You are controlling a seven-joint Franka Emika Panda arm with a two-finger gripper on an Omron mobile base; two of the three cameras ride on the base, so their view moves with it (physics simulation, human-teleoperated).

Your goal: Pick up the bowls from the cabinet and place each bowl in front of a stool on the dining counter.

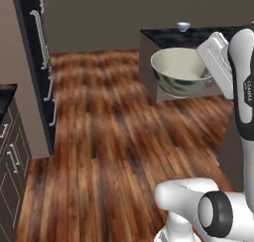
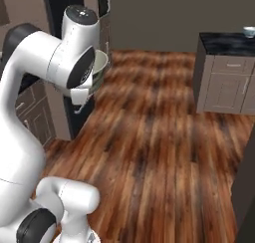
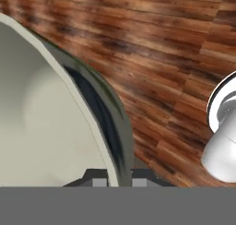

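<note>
Ahead of you and to the right stands the dining counter (image 1: 198,36), well apart across bare floor, with the white bowl (image 1: 183,26) already on it. Your gripper (image 3: 119,179) is clamped on the cream-olive bowl's (image 1: 179,71) rim (carried high, nearly level).

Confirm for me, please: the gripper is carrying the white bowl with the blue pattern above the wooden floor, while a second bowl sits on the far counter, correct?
Not quite. The bowl in the gripper is the cream-olive one with dark green smudges, as the hand view shows. The rest holds: it is above the wooden floor, and a second bowl sits on the far counter.
</note>
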